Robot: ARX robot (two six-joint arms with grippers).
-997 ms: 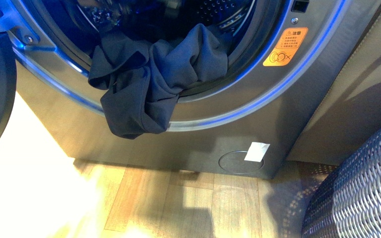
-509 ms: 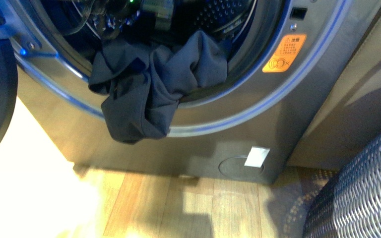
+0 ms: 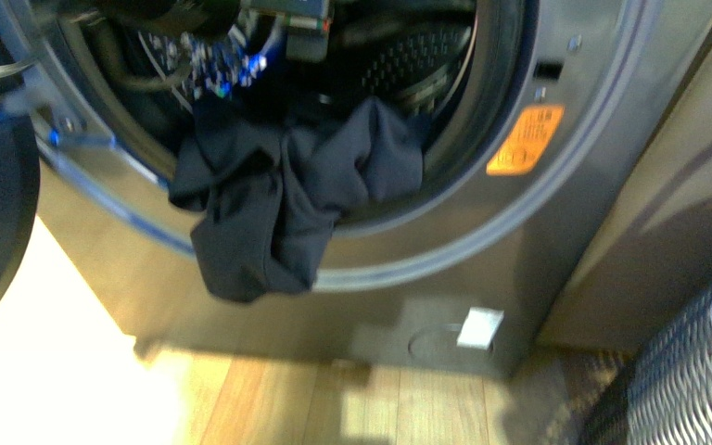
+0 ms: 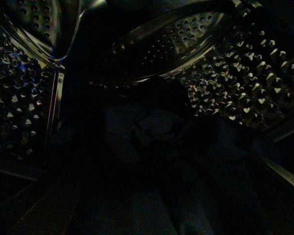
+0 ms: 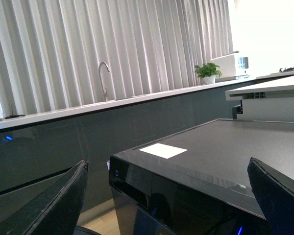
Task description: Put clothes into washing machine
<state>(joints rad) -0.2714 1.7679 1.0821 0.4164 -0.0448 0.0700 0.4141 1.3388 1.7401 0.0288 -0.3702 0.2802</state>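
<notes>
Across the lip of the washing machine my clothes lie half loaded: one bunched part sits inside the porthole, the rest hangs over the gasket, so I judge a push inward is needed. They look dark navy-grey, plain and softly crumpled. My left arm is inside the dim drum, its jaws unreadable; my right gripper stands wide and empty.

The right pincer has two black, wedge-shaped fingers with thin edges.
</notes>
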